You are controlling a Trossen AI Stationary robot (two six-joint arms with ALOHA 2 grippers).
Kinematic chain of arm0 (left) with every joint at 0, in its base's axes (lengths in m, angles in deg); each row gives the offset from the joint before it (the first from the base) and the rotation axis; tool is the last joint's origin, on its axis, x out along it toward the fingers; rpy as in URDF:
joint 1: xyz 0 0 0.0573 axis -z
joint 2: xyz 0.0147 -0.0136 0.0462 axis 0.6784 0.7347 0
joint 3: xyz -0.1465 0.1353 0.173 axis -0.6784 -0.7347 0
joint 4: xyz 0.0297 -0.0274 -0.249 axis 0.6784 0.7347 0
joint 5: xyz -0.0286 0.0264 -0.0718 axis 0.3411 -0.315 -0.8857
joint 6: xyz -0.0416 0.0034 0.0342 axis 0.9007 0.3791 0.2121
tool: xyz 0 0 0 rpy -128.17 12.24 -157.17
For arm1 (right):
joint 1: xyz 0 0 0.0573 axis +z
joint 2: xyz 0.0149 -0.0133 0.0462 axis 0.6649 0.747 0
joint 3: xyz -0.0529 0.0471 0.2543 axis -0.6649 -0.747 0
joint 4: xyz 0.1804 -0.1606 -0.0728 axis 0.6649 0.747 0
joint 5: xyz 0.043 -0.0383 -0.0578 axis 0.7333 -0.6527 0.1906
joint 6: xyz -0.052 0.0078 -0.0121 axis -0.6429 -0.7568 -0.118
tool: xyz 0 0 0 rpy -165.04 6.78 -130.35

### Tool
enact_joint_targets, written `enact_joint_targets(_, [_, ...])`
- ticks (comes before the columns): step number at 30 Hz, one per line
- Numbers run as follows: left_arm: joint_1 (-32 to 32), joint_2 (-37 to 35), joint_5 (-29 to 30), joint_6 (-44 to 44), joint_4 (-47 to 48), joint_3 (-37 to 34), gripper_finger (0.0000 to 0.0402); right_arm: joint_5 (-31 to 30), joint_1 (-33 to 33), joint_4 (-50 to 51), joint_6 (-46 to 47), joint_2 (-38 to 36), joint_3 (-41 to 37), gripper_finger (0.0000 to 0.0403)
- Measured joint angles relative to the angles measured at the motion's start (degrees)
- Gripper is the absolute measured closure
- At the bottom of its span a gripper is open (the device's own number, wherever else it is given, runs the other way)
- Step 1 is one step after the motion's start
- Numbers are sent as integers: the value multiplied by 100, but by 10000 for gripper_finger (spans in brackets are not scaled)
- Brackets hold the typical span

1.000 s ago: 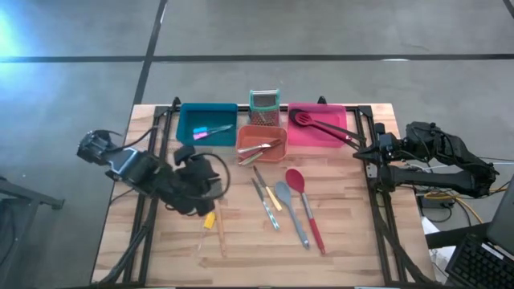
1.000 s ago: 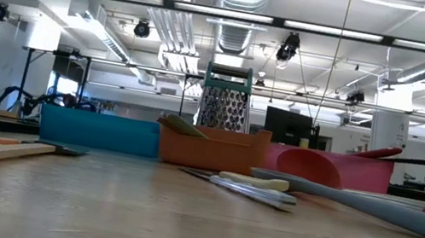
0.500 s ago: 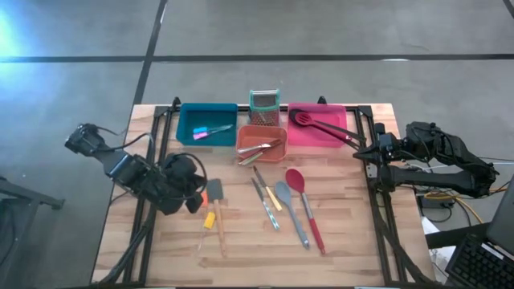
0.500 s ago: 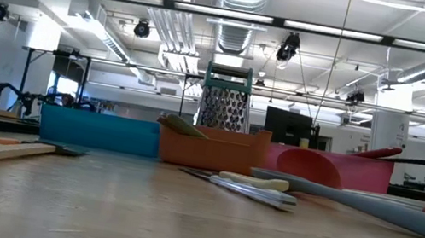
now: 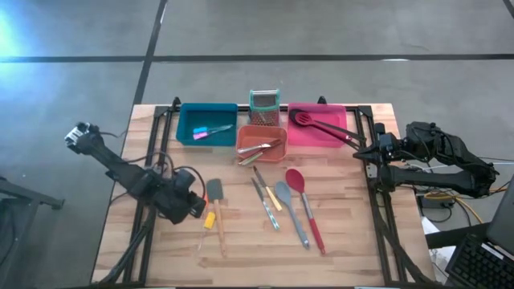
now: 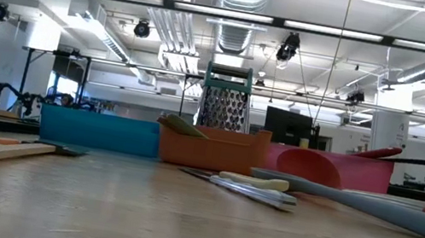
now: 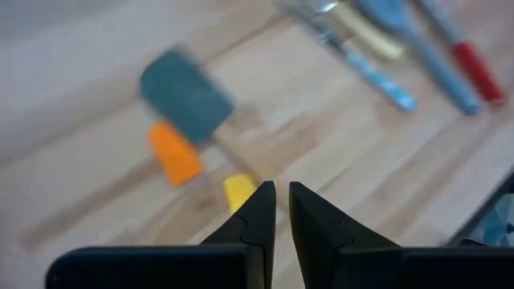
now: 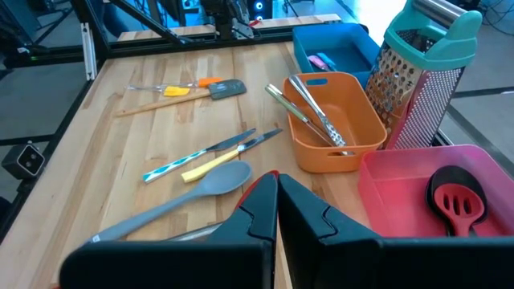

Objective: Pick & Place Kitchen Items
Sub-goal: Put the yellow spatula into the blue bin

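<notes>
No legible text, label, brand or number — not on bins, utensils or arms

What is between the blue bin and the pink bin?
The orange bin with metal cutlery in it sits between the blue bin and the pink bin, with the grater just behind. The high view shows it.

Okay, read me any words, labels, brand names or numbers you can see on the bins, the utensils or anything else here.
None: no readable text shows in any view.
Blue bin, orange bin, pink bin: plain, no label visible.
Grater: no marking can be made out.
Utensils on the table: no print visible.
</notes>
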Motion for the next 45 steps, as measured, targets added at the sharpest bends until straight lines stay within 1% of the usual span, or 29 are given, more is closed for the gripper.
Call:
enact_joint_targets(4, [0, -8, -515, 552, 90, -383, 347, -2, 1, -1, 0, 0, 0, 394])
enact_joint_targets(7, [-3, -11, -682, 839, 105, -674, 328, -2, 1, 1, 0, 0, 0, 394])
enact_joint_targets(9, [-7, -11, -748, 1066, 78, -858, 308, -2, 0, 0, 0, 0, 0, 394])
enact_joint_targets(13, [-10, -11, -912, 1493, -23, -1190, 257, -2, -1, -1, 0, 0, 0, 394])
enact_joint_targets(17, [-18, -12, -996, 1571, -188, -1408, 211, -2, 1, 1, 0, 0, 0, 394])
enact_joint_targets(20, [-24, -17, -1020, 1537, -578, -1491, 193, -2, 0, 1, 0, 0, 0, 394])
enact_joint_targets(22, [-24, -17, -1021, 1321, -784, -1510, 189, 0, 1, 1, 0, 0, 0, 394])
enact_joint_targets(27, [-27, -17, -1027, -421, -1353, -1508, 191, -2, 1, 1, 0, 0, 0, 394])
enact_joint_targets(29, [-59, -17, -1030, -819, -1528, -1506, 190, -1, -1, 1, 0, 0, 0, 394])
enact_joint_targets(36, [-209, 139, -1097, -1023, -1557, -1506, 195, -2, 1, 1, 0, 0, 0, 394])
enact_joint_targets(38, [-275, 305, -1289, -1201, -1686, -1506, 195, 0, 1, 1, 0, 0, 0, 394])
enact_joint_targets(41, [-342, 647, -1744, -1582, -2049, -1478, 195, -1, 1, 1, 0, 0, 0, 394])
enact_joint_targets(45, [-360, 1260, -2088, -1724, -2121, -1141, 196, -1, 0, 1, 0, 0, 0, 394])
